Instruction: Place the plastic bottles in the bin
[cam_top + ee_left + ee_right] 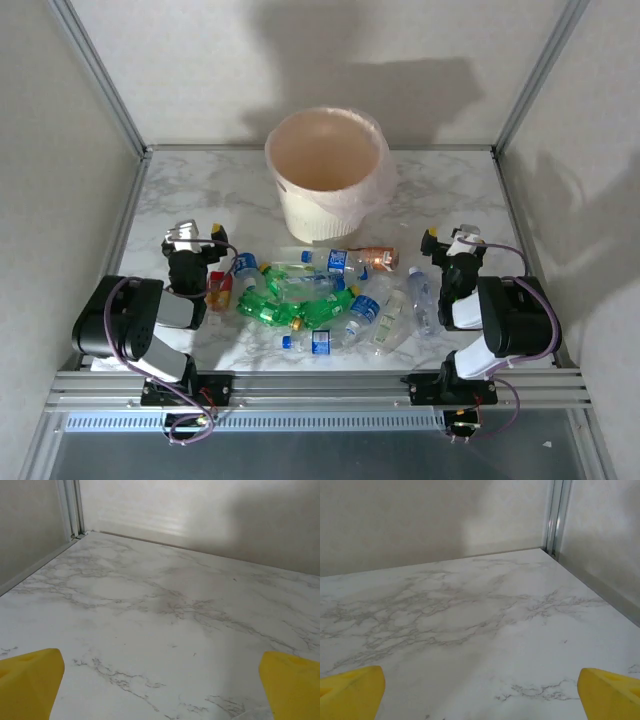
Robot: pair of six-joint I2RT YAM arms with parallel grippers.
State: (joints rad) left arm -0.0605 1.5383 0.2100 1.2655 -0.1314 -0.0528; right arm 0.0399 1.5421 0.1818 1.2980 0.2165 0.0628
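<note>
Your table [200,195] has a white marble-pattern top with grey veins, smooth with a soft sheen. The plastic bottles [320,295] are thin clear and green plastic, crinkled and glossy, with printed film labels. One copper-brown bottle [378,258] looks shiny, near metallic. The bin [305,215] is smooth cream plastic, matt, with a thin translucent film liner [388,180] wrinkled over its rim. The rails [320,383] are brushed aluminium. The walls [200,60] are matt off-white. The finger pads [30,682] on your left gripper [160,690] and right gripper [480,692] are matt yellow plastic.

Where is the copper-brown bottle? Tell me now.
In the top view, the copper-brown bottle lies at the pile's back edge, just in front of the bin, with a blue-labelled clear bottle on its left.
</note>
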